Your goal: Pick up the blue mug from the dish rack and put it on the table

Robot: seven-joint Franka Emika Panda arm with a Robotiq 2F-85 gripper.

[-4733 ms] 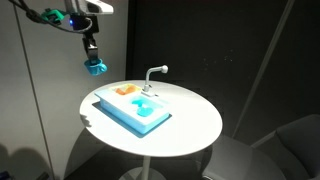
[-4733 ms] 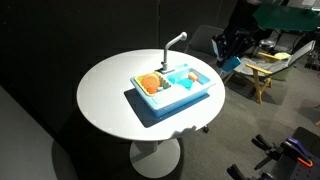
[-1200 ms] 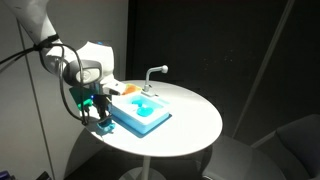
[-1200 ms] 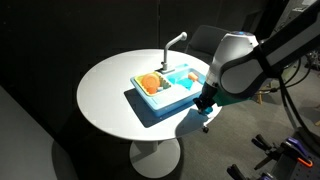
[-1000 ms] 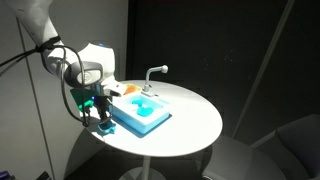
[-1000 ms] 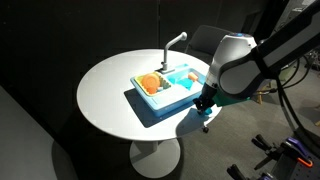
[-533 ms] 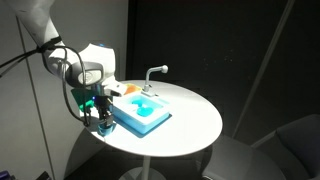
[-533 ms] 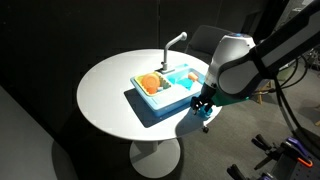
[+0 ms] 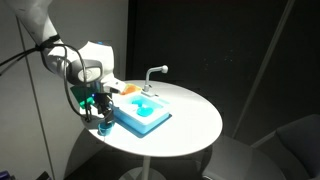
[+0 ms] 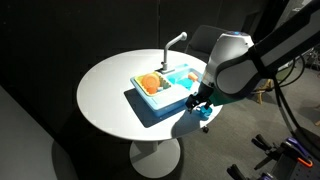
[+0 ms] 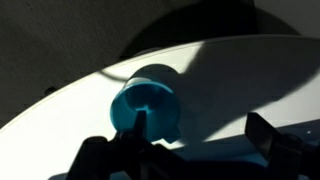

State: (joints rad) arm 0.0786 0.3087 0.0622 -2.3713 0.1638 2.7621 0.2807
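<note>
The blue mug rests on the white table near its edge, its round opening facing the wrist camera. My gripper is open around it: one finger crosses in front of the mug's opening, while the other stands well apart from it. In both exterior views the gripper hangs low over the table rim beside the light blue sink unit, with the mug just below the fingers. The dish rack end holds an orange item.
A white faucet rises at the back of the sink unit. The round table drops off right beside the mug. A wooden chair and clutter stand behind the arm.
The jaws have spread from shut to wide open, letting go of the blue mug at the table's edge. The arm has moved down.
</note>
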